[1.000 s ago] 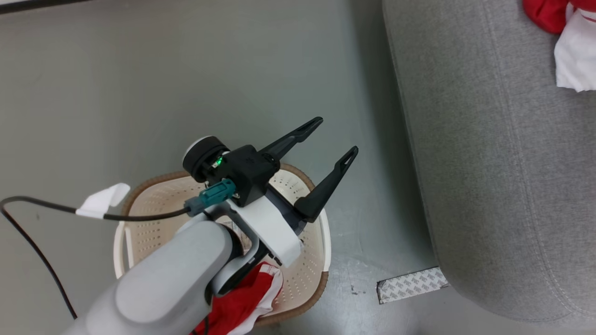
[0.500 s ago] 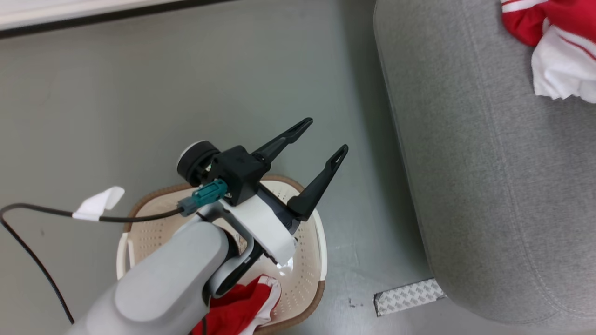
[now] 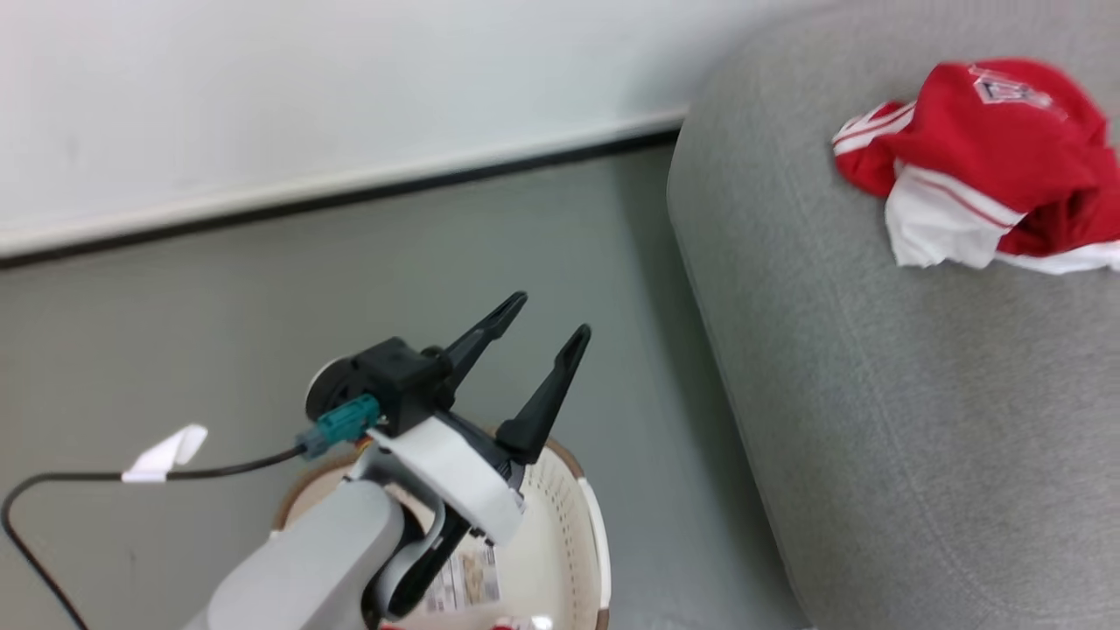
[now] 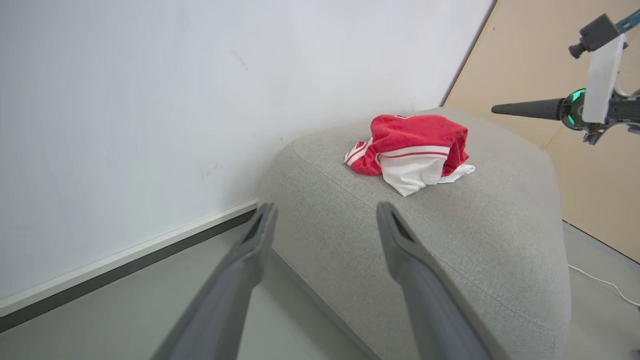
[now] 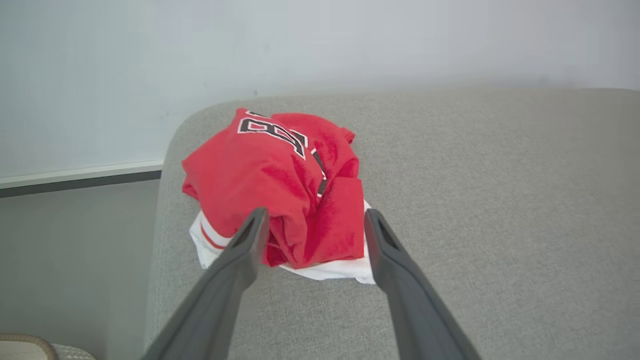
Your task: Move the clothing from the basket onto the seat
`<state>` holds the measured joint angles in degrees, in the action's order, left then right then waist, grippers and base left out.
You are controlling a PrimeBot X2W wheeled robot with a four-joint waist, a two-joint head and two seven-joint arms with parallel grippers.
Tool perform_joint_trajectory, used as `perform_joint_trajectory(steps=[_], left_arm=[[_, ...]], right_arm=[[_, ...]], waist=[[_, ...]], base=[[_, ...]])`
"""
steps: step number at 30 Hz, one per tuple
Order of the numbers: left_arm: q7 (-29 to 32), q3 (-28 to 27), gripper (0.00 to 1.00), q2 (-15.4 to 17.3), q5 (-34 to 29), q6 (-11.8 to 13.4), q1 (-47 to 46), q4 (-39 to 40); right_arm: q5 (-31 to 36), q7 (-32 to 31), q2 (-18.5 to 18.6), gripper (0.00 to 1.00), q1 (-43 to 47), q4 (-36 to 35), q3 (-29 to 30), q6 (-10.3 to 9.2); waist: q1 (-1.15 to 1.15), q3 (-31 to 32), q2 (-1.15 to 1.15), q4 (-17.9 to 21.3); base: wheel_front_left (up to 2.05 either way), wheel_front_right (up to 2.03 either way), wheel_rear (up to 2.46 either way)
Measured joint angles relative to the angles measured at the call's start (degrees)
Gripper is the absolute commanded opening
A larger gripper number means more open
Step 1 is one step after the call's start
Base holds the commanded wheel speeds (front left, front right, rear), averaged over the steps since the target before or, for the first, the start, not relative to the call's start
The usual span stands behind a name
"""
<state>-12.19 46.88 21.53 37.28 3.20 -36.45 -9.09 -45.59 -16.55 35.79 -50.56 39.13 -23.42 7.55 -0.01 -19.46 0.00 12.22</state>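
The seat (image 3: pixel 875 420) takes the right half of the head view, a light-grey upholstered block. Its rounded left edge runs from the top of that view down to the bottom. A pale wall with a dark baseboard stands behind it, above the grey floor (image 3: pixel 219 332).

The basket (image 3: pixel 598 542) stands on the floor at the bottom of the head view, near the seat's left side but apart from it. Its far end is in view, with the paper label (image 3: pixel 464 582) on its bottom. A sliver of red and white lies at the frame's lower edge; too little shows to tell what it is.

The clothing (image 3: pixel 980 157) lies on the seat as a crumpled red-and-white heap, well back from the seat's left edge. Its long axis runs left to right across the head view, with a striped red part pointing left and a white panel hanging on the near side. In the right wrist view, dark lettering faces up on top of the heap.

The left gripper (image 3: pixel 548 317) is above the basket's far rim. Its fingers are spread with nothing between them and point up and right. The right gripper (image 5: pixel 316 214) is aimed at the clothing, fingers likewise apart and holding nothing.
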Motion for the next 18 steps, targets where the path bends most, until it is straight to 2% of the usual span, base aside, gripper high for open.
perform_joint_trajectory(steps=[6,10,14,18], left_arm=[[-1.07,-2.11,1.00,0.89,1.86,2.05,3.91,0.01],[-1.88,-5.02,1.00,2.30,3.13,4.04,6.27,0.76],[-2.23,-7.99,1.00,4.55,3.71,6.17,8.89,1.89],[-2.52,-11.29,1.00,6.76,4.11,9.25,11.91,2.78]], right_arm=[[-0.87,2.55,2.36,1.00,4.14,-7.50,-0.20,0.00],[-0.91,5.53,2.26,1.00,7.65,-12.25,0.80,0.00],[-0.24,9.11,1.09,1.00,11.08,-16.24,2.99,0.00],[2.43,14.30,-1.64,1.00,14.92,-20.62,4.81,0.00]], waist=[[-0.01,7.43,0.00,-0.41],[-0.01,12.01,0.00,-1.45],[-0.02,15.85,0.00,-3.13],[-0.02,18.33,0.00,-5.48]], base=[[0.00,0.00,0.00],[0.00,0.00,0.00],[0.00,0.00,0.00],[0.00,0.00,0.00]])
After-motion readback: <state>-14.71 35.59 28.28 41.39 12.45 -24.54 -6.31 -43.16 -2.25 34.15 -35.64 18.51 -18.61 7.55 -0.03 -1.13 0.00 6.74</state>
